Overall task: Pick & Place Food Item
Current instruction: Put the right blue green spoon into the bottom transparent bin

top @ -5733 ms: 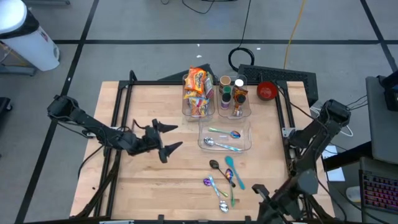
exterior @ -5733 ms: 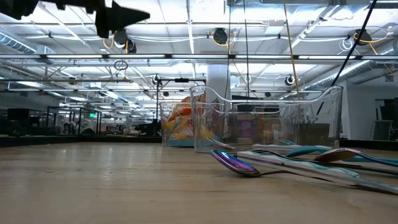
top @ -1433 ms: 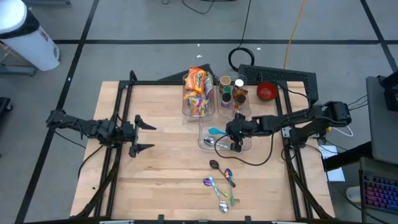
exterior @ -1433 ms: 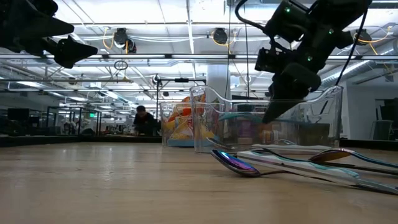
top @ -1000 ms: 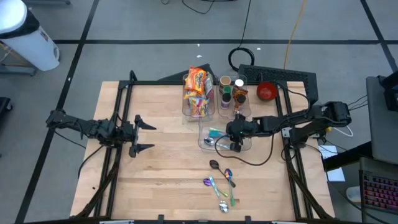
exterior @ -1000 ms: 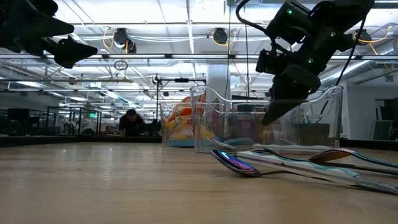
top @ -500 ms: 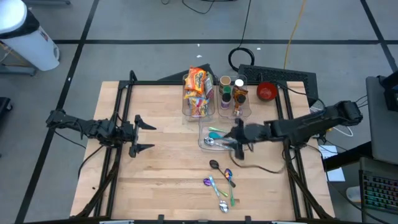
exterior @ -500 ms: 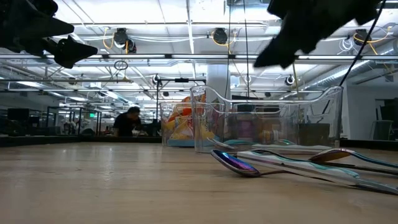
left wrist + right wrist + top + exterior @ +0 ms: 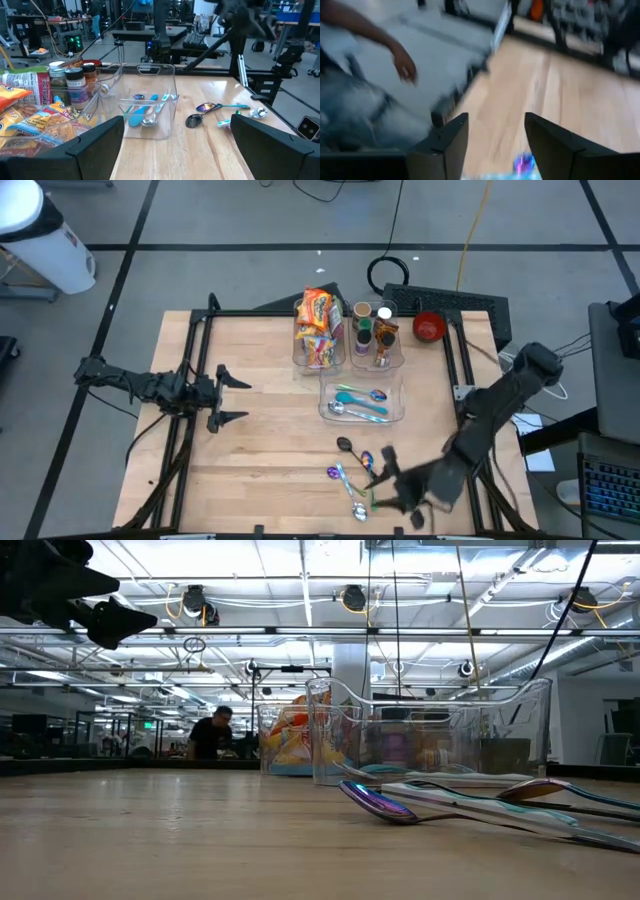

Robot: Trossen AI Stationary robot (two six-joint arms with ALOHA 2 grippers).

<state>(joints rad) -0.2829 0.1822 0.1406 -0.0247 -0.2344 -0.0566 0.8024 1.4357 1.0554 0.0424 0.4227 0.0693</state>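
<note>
Left gripper (image 9: 232, 393): fingers spread wide, grasping nothing, hanging above the bare wood at the table's (image 9: 260, 440) left side; every item lies well beyond its fingertips

Right gripper (image 9: 383, 477): blurred in the high view, high over the near right part of the table; fingers (image 9: 449, 140) parted with an empty gap between them, nothing gripped; in its wrist view a purple-bowled spoon (image 9: 524, 162) shows just under the gap

Loose spoons (image 9: 355, 470): a small heap on the wood well below the right gripper's fingertips, well apart from the left jaws

Clear tray (image 9: 362, 402): holds a teal spoon (image 9: 347, 393) and other spoons; between the two grippers' reach, farther back than the right jaws

Snack packets (image 9: 317, 327): orange bags standing in a clear bin at the table's back edge, far from both sets of jaws

Spice jars (image 9: 372, 332): in the neighbouring clear bin

Red bowl (image 9: 429, 326): beside the bins, on the wood

Person (image 9: 212, 734): in the room behind
</note>
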